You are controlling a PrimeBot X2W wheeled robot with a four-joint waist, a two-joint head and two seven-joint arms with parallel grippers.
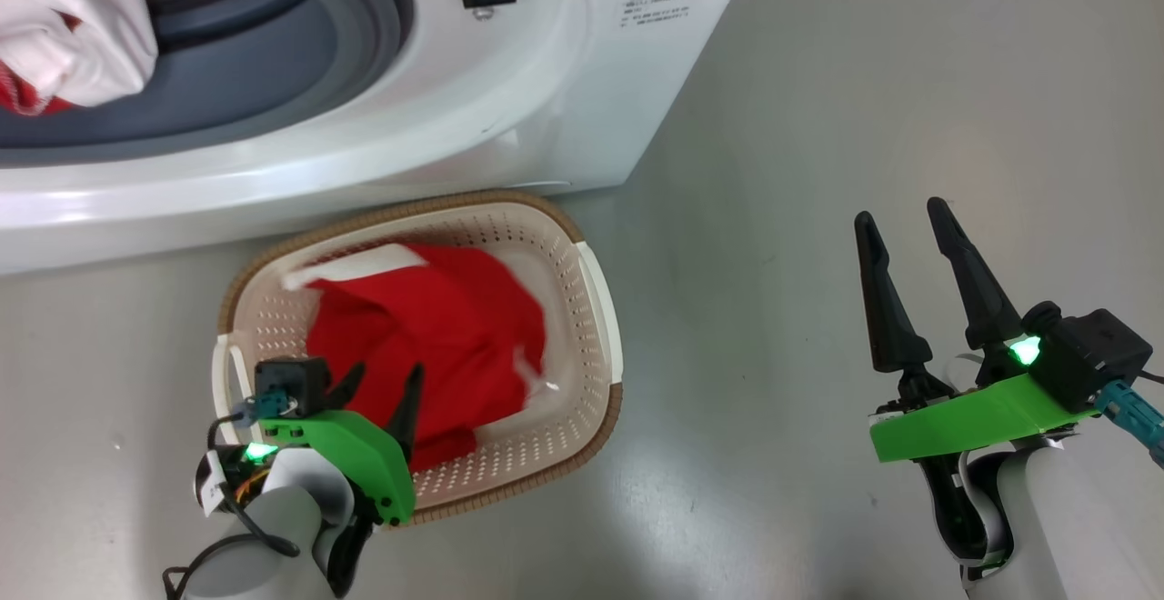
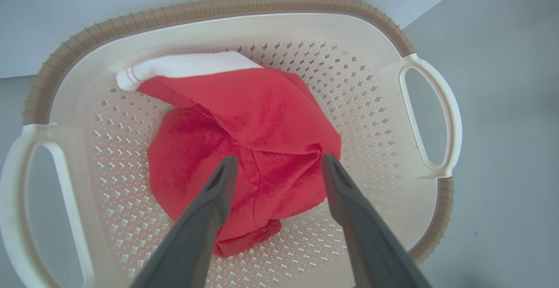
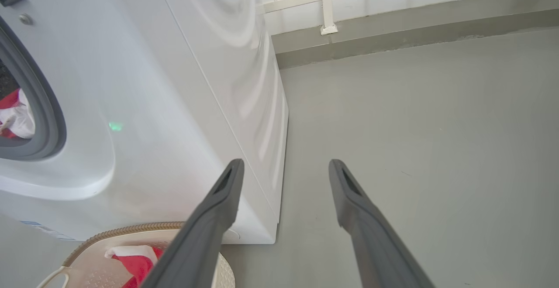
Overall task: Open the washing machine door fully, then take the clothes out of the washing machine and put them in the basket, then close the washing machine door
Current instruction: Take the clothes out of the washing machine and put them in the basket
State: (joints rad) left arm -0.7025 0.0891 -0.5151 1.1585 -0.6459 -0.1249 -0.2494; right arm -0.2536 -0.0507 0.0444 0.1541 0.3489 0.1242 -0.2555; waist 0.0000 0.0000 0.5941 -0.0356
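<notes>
Grey floor [image 1: 818,127]; basket [image 1: 400,209] just beside washing machine [image 1: 546,82]. Red garment [image 1: 436,309] lies loose in basket. Left tool [image 2: 279,161] above it, spread wide, empty. Right tool [image 1: 900,214] wide, empty, over floor. More clothes [image 1: 64,45] behind rubber ring [image 1: 364,36]: soft, light, limp; pinch bunched fold.
</notes>
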